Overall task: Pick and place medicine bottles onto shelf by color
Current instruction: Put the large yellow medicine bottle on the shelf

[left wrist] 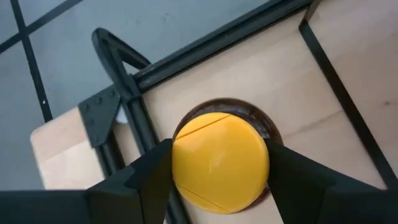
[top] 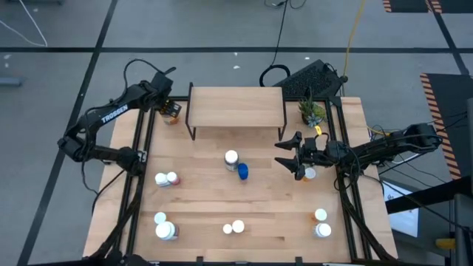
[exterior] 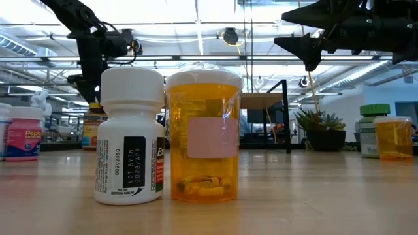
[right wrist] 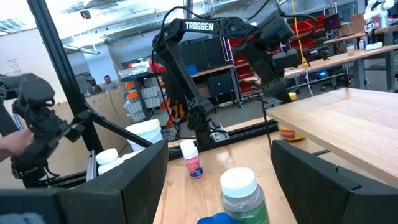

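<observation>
Nearest the low camera, a white bottle [exterior: 129, 136] touching an orange bottle [exterior: 204, 132], both upright, white-capped; yellow capsules lying in the bottom of the orange one. Same pair at the table's near edge from above [top: 233, 227]. Off to the near left, two white-capped bottles [top: 163, 227]; near right, an orange bottle [top: 320, 215] beside a white one [top: 324, 230]. Farther in, a pink-and-white pair [top: 166, 179] on the left. At mid-table, a clear bottle [top: 231, 159] with white cap standing just beside a blue bottle [top: 242, 171]. Right gripper [top: 290, 154] raised above the table right of these, fingers spread wide, nothing between them; another orange bottle [top: 309, 174] directly beneath that arm. Beyond, the shelf [top: 236, 107] at the far edge, top bare, with a plant [top: 312, 112] off its right end. At the far left corner, left gripper [left wrist: 217, 171] closed around a yellow-capped bottle [left wrist: 219, 160], which stands on the table beside the shelf's left legs, close to the dark frame rail [left wrist: 124, 93].
</observation>
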You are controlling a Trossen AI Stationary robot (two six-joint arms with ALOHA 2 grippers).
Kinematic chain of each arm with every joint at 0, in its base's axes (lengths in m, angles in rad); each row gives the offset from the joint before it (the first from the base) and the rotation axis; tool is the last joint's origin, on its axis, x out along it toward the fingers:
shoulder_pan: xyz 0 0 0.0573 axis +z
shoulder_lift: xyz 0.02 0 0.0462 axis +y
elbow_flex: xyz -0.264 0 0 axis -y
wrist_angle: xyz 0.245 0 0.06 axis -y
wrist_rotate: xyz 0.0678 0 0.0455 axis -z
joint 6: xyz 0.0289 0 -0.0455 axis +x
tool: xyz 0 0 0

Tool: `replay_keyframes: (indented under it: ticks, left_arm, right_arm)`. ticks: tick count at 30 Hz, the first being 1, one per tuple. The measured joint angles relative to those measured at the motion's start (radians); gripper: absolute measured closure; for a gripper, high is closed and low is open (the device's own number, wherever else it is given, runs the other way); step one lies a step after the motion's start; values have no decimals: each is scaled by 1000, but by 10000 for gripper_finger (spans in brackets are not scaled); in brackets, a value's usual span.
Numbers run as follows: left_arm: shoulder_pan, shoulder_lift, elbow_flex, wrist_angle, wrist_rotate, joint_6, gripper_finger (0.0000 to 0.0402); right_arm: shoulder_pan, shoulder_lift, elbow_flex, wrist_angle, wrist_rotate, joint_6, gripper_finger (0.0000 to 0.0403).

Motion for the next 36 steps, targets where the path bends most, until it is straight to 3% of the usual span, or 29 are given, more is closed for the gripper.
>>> replay_keyframes:
  ticks: [7,13,20,30,36]
  left_arm:
    - [-27,-55,129,-142,-18,14,177]
    - [-101,-56,353,-268,-58,27,175]
    - [-200,-38,582,-272,-55,57,175]
    - [-344,155,818,-260,-40,96,174]
    - [-356,325,965,-334,-46,160,174]
  right_arm:
    - [0,0,0,0,1,-2,122]
    - [0,0,0,3,2,-3,122]
    - [0,0,0,9,3,-7,122]
    - [0,0,0,17,4,-10,122]
    - [0,0,0,10,4,-18,122]
